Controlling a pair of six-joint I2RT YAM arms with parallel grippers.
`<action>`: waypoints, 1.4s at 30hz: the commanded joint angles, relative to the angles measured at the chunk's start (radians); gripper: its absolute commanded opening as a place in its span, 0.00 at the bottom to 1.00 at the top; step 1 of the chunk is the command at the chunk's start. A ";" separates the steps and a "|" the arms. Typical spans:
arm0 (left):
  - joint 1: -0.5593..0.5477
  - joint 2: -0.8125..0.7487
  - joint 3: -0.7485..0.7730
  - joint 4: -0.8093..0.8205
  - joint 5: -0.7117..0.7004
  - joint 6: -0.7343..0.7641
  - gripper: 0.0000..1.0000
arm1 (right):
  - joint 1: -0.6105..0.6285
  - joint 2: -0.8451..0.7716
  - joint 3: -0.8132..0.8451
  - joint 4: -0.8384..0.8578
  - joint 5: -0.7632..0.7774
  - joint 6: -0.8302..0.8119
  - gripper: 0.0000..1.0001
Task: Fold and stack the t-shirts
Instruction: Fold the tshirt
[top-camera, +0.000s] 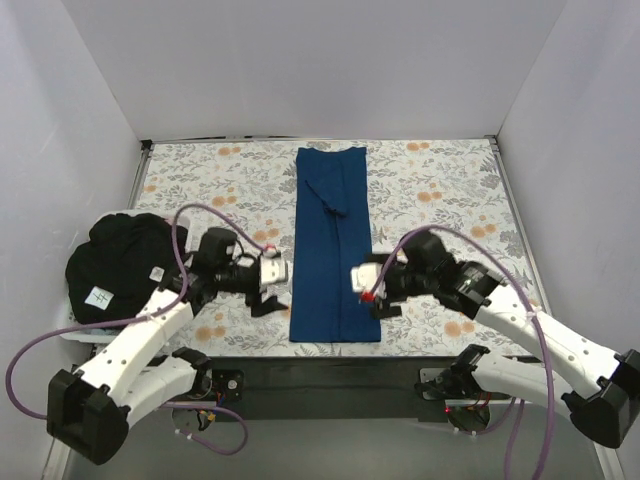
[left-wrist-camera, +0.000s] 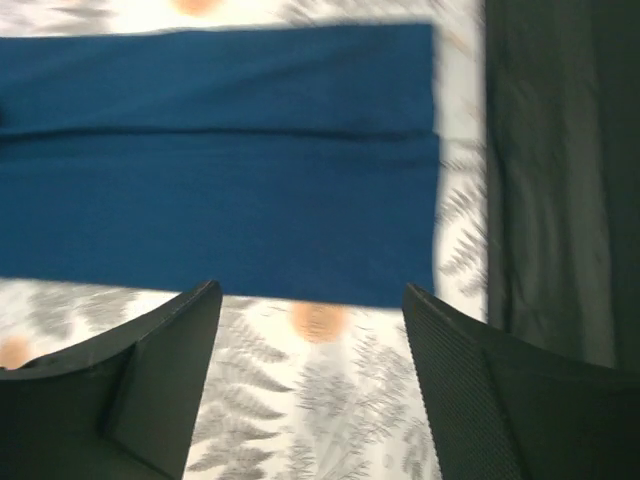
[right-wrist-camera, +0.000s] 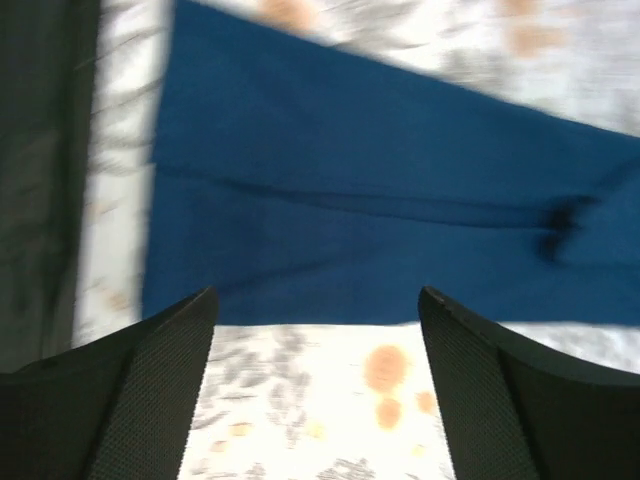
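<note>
Now the folded blue shirt (top-camera: 335, 245) is flanked by the left gripper (left-wrist-camera: 312, 295) and right gripper (right-wrist-camera: 315, 295), both spread apart, empty; a black shirt (top-camera: 115, 260) is heaped farther left.

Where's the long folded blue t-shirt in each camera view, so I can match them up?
Top external: the blue t-shirt lies in the centre, running lengthwise from near to far.
Left wrist: it spans the upper half.
Right wrist: it spans the upper middle, slanted.
Shared landmark: the dark strip past its near end, at the bottom, right and left respectively.
</note>
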 joint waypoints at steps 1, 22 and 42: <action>-0.126 -0.089 -0.116 -0.093 -0.027 0.273 0.70 | 0.146 -0.015 -0.128 -0.063 0.061 -0.086 0.85; -0.383 0.224 -0.155 0.065 -0.283 0.313 0.48 | 0.298 0.228 -0.320 0.063 0.152 -0.183 0.49; -0.469 0.283 -0.244 0.120 -0.355 0.347 0.39 | 0.321 0.255 -0.409 0.133 0.178 -0.180 0.38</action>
